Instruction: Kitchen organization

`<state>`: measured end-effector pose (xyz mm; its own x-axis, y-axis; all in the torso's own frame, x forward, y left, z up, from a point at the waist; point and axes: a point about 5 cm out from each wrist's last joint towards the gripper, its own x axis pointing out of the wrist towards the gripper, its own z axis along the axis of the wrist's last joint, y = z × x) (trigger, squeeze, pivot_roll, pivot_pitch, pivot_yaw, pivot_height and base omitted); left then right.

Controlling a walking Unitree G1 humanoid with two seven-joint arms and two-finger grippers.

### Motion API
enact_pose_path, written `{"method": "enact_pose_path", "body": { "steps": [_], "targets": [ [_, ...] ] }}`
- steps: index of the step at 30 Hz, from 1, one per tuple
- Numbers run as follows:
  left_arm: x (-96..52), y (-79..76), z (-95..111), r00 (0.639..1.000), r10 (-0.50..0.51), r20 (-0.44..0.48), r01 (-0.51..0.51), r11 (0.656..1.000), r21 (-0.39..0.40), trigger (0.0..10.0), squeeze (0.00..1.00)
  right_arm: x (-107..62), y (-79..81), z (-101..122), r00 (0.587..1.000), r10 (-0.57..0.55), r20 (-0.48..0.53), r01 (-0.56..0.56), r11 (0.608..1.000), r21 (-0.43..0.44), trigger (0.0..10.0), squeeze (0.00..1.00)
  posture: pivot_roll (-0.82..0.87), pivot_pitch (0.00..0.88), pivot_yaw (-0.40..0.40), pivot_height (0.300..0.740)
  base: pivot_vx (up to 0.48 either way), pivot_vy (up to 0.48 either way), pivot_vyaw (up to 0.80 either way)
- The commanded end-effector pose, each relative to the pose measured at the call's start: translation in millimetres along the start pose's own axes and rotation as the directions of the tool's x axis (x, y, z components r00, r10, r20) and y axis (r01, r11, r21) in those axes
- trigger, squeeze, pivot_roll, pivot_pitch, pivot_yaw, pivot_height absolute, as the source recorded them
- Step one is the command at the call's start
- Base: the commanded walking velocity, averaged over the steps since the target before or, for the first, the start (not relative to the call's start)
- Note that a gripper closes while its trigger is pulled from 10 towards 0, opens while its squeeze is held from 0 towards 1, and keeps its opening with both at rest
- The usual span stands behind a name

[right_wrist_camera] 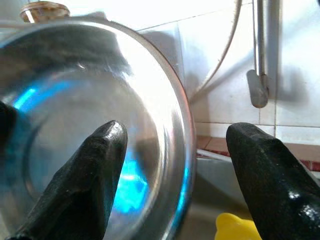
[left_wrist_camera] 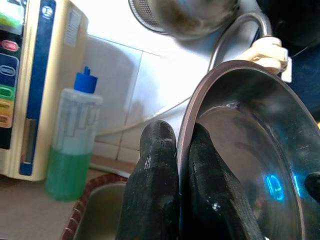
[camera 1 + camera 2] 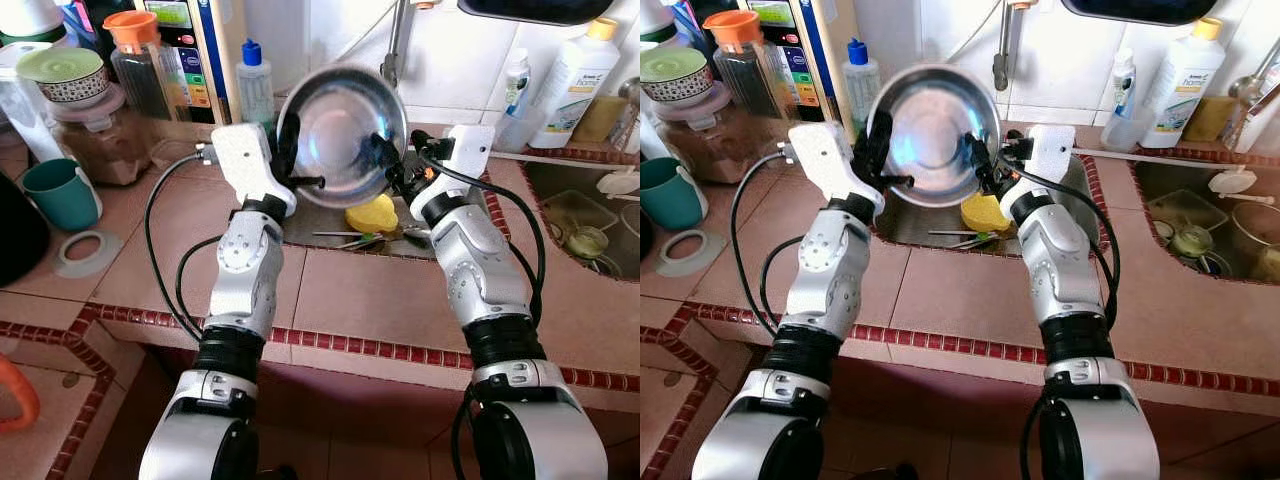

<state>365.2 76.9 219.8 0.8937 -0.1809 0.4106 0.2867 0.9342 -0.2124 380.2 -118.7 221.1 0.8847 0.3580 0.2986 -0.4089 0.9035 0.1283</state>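
A shiny steel bowl (image 3: 340, 130) is held up on edge above the small sink (image 3: 300, 222), its hollow facing me. My left gripper (image 3: 290, 150) is shut on the bowl's left rim; in the left wrist view its fingers (image 2: 155, 170) pinch the rim of the bowl (image 2: 240, 165) from both sides. My right gripper (image 3: 385, 160) is open at the bowl's right rim. In the right wrist view one finger (image 1: 95, 165) is over the bowl's (image 1: 75, 100) hollow and the other stands outside the rim, with a wide gap.
A yellow sponge (image 3: 372, 213) and some cutlery (image 3: 350, 238) lie in the sink under the bowl. A tap (image 3: 395, 45) and a green soap bottle (image 3: 255, 85) stand behind. Jars (image 3: 100, 135) and a teal mug (image 3: 60, 192) are left; a second sink (image 3: 590, 215) is right.
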Motion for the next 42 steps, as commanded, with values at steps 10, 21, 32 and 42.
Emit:
{"method": "enact_pose_path", "body": {
  "steps": [10,21,32,42],
  "targets": [
    [1.6,-1.8,6,1.000,-0.006,0.020,0.005,1.000,0.022,0.0,0.00,4.0,0.0,8,1.000,0.001,0.024,-0.001,1.000,-0.017,10.0,0.00,0.03,0.051,0.019,0.740,0.000,0.000,0.00],
    [1.6,-1.8,6,1.000,-0.006,0.020,0.005,1.000,0.022,0.0,0.00,4.0,0.0,8,1.000,0.001,0.024,-0.001,1.000,-0.017,10.0,0.00,0.03,0.051,0.019,0.740,0.000,0.000,0.00],
    [3.0,-18.3,22,0.990,-0.112,0.088,0.120,0.989,-0.092,0.0,0.00,11.7,-11.6,-6,0.997,-0.041,-0.062,0.046,0.994,0.095,10.0,0.00,0.04,0.054,0.010,0.740,0.000,0.000,0.00],
    [4.1,-20.9,26,0.983,-0.151,0.103,0.162,0.980,-0.115,0.0,0.00,14.3,-11.6,-11,0.997,-0.028,-0.074,0.040,0.986,0.162,10.0,0.00,0.04,0.049,0.013,0.740,0.000,0.000,0.00]
  ]
}}
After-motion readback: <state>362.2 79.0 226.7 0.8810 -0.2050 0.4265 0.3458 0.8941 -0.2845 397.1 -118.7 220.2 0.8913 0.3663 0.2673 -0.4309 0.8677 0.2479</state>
